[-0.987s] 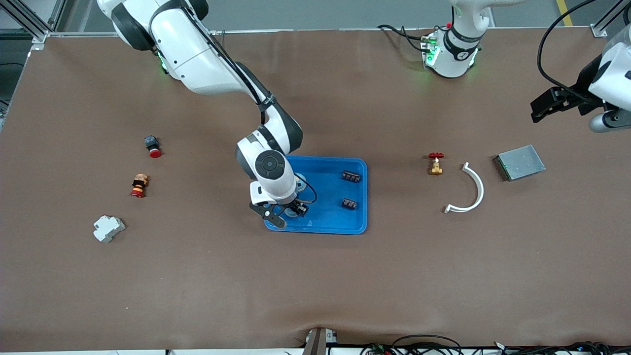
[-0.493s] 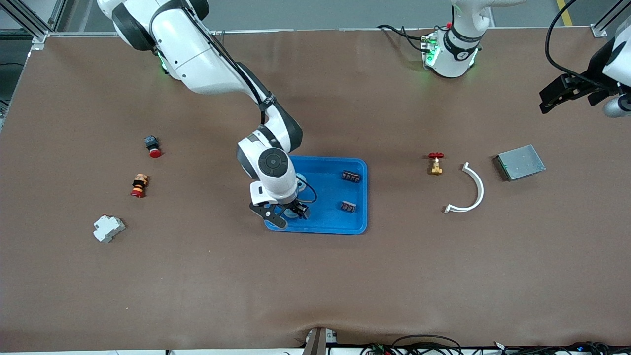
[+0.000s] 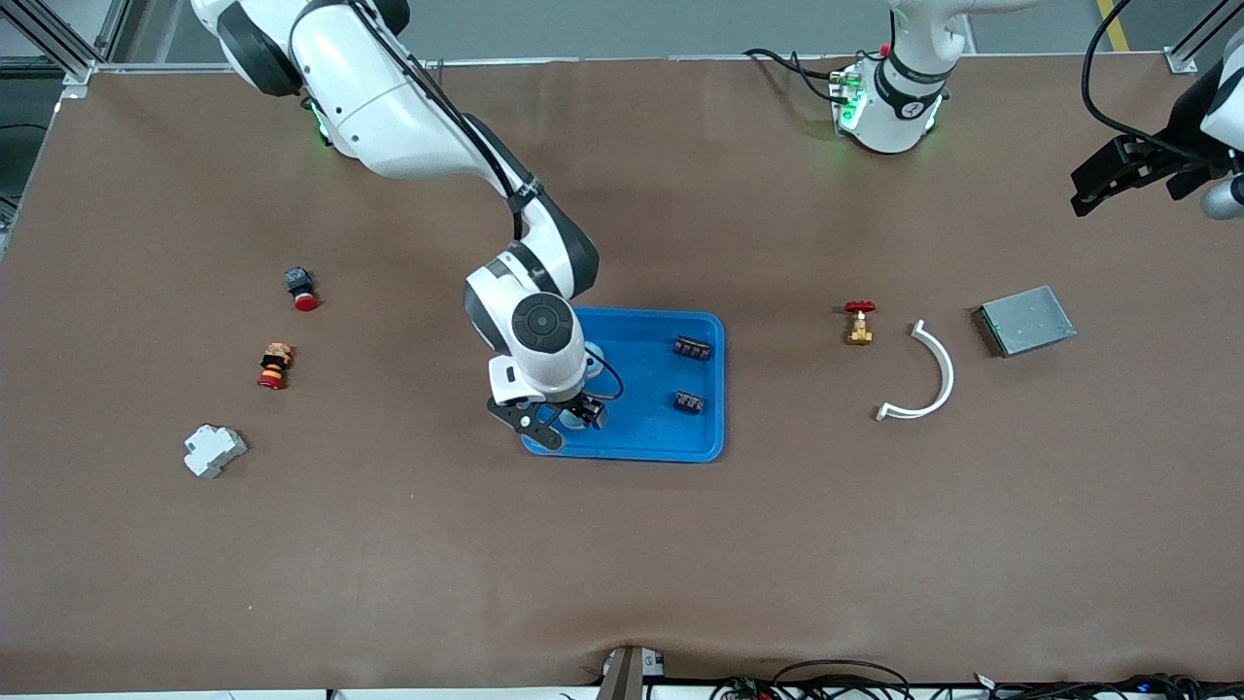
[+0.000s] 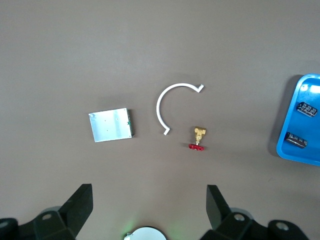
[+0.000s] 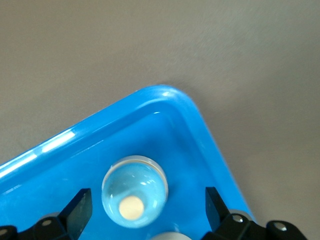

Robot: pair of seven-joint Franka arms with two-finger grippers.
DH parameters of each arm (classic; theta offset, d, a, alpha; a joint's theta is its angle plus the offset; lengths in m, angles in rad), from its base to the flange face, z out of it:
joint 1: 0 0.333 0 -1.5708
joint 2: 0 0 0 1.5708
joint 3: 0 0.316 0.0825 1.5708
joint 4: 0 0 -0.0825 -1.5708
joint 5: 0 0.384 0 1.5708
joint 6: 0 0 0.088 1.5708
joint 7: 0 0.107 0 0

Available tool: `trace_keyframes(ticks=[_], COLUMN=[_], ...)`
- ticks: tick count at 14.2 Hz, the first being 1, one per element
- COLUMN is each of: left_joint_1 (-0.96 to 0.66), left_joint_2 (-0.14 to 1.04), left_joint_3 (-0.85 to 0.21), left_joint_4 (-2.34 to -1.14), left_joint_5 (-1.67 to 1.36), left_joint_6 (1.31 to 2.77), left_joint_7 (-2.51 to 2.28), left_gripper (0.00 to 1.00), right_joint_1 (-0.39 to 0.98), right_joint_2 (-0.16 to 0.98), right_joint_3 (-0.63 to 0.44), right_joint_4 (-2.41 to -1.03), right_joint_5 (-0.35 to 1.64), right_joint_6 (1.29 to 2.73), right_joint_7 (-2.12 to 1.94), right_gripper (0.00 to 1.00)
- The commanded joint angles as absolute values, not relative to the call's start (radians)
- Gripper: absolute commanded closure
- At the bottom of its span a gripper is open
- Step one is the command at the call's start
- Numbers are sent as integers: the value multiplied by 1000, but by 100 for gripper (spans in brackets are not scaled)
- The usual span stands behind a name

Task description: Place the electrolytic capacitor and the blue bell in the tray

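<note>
The bright blue tray lies mid-table. Two black electrolytic capacitors lie in it toward the left arm's end. The pale blue bell, a dome with a cream button, sits in the tray's corner nearest the front camera, toward the right arm's end. My right gripper hangs open just above it, one finger on either side and not touching. In the front view the bell is mostly hidden under that hand. My left gripper is open and empty, high over the table's left-arm end. The tray shows in its view.
A brass valve with a red handle, a white curved strip and a grey metal box lie toward the left arm's end. A red-capped button, an orange-red part and a white block lie toward the right arm's end.
My left gripper has drawn back toward the table's left-arm end and away from the front camera. My right gripper has opened fully over the bell, barely shifting.
</note>
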State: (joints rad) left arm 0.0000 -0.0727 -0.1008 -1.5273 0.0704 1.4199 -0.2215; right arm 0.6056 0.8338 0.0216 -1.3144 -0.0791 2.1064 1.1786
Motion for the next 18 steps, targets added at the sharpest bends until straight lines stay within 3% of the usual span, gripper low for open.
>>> trace_keyframes(ticks=[1,11,18], left_joint_1=[-6,-2,-5], left_joint_2=[-104,-92,-92], left_joint_3=[-89,-100,-100], left_joint_4=[-1557,-1560,-1585], left_joint_5=[54,51,49], left_joint_6=[1428,1465,1468], left_joint_7=[-201,-201,-215], left_gripper=[0,0,0], right_joint_1=[542,267,78], right_joint_2=[772,582,439], right_joint_3=[29,28,28], right_joint_4=[-1293,-1368,-1499], right_joint_5=[-86,-67,-67], right_joint_6=[2013,1821,1807], right_joint_7=[1036,401,79], right_gripper=[0,0,0])
